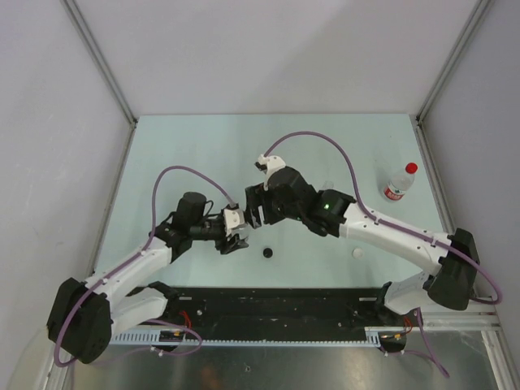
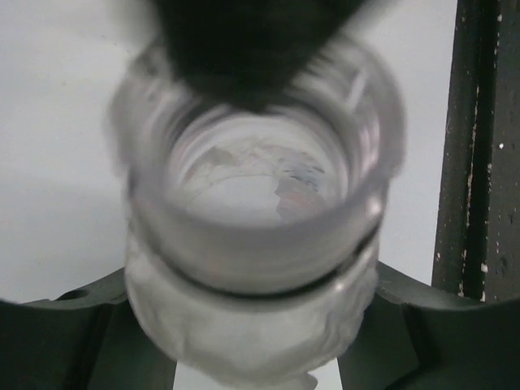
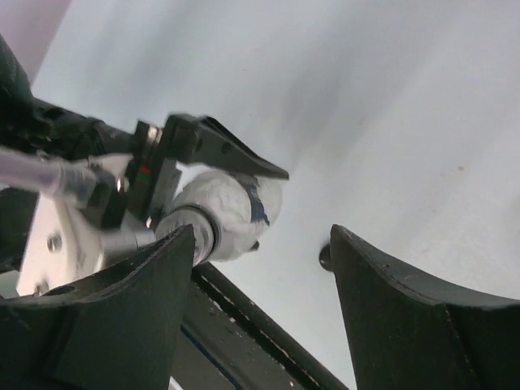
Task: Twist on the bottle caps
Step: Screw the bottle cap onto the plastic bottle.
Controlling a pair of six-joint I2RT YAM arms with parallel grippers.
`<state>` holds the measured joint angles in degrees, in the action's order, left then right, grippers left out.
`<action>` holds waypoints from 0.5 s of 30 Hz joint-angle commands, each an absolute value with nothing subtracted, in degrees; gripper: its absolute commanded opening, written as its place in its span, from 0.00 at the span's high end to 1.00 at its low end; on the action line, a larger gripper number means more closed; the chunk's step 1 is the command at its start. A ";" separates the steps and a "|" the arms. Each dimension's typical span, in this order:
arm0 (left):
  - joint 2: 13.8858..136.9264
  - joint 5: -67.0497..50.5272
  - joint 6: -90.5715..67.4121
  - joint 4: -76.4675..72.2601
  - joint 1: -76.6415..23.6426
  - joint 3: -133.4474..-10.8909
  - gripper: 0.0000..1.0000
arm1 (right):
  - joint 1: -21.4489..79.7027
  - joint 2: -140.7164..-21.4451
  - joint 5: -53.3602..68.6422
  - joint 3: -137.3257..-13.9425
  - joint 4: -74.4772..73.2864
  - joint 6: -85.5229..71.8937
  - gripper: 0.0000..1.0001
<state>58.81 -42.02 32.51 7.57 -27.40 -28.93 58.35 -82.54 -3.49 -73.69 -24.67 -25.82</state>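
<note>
At the near edge of the pale table (image 1: 203, 154), just beyond the black rail (image 1: 276, 305) between the arm bases, a black cap (image 1: 267, 253) lies loose on the surface near the middle. A whitish cap (image 1: 357, 253) lies apart from it to the right, beside the right arm. Just left of and slightly beyond the black cap, the left gripper (image 1: 237, 234) is clamped around the crumpled body of a clear bottle (image 2: 260, 244). The bottle's threaded neck is uncapped, and its open mouth faces the left wrist camera. A blurred dark shape crosses the top of that mouth in the left wrist view; what it is cannot be told. Immediately beyond, the right gripper (image 3: 262, 244) hovers next to the held bottle with its jaws spread and nothing between them. In its wrist view the black cap shows on the table through the gap. Far to the right, well apart from both grippers, a labelled bottle (image 1: 396, 188) seems to stand upright with a red cap (image 1: 411, 168) already on its neck.
</note>
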 commanded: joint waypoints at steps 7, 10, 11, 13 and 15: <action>55.78 -48.81 29.89 0.62 -24.86 -32.49 0.44 | 59.82 -76.04 -14.76 -68.87 -37.95 -29.10 0.31; 54.73 -49.85 29.41 1.20 -24.60 -32.48 0.47 | 58.89 -75.24 -14.98 -68.22 -38.11 -29.04 0.31; 54.52 -50.06 29.38 1.39 -24.52 -32.50 0.48 | 58.80 -75.02 -15.27 -68.21 -37.95 -28.80 0.31; 54.48 -50.31 29.54 1.58 -24.45 -32.30 0.51 | 58.84 -74.54 -14.98 -68.14 -36.60 -27.48 0.31; 54.64 -51.03 29.36 1.65 -24.44 -32.02 0.54 | 58.83 -73.92 -12.84 -68.17 -33.50 -25.37 0.31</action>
<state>55.99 -47.94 31.27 6.24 -25.12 -29.06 58.39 -75.77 -15.22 -68.66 -34.28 -28.12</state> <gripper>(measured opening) 0.637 0.691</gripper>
